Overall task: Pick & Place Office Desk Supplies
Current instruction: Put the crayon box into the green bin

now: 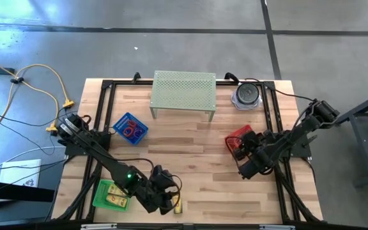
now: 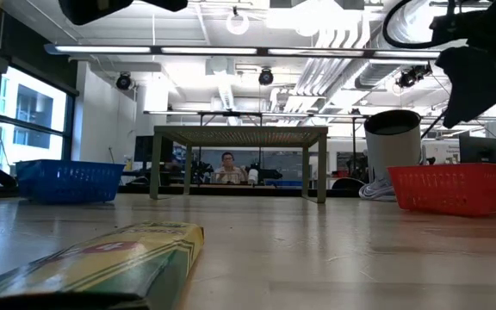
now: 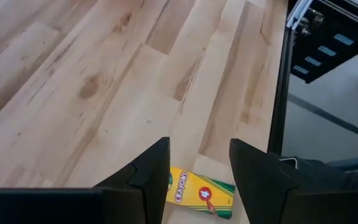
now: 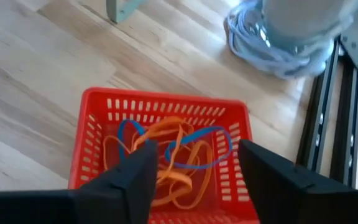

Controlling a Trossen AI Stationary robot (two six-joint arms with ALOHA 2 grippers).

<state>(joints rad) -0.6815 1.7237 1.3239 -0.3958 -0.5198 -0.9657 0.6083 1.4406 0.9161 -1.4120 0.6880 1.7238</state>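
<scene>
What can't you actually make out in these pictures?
- Green basket, high view: contents too small, partly under the left arm.
- Crayon box, left wrist view: its ends sit behind the left end effector.
- Red basket, right wrist view: near wall hidden by the right end effector; the bands' number is unclear.

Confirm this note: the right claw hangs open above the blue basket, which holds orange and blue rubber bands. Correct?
Not quite. The basket under the open right claw is red, not blue, as the right wrist view shows. The orange and blue rubber bands do lie inside it.
</scene>
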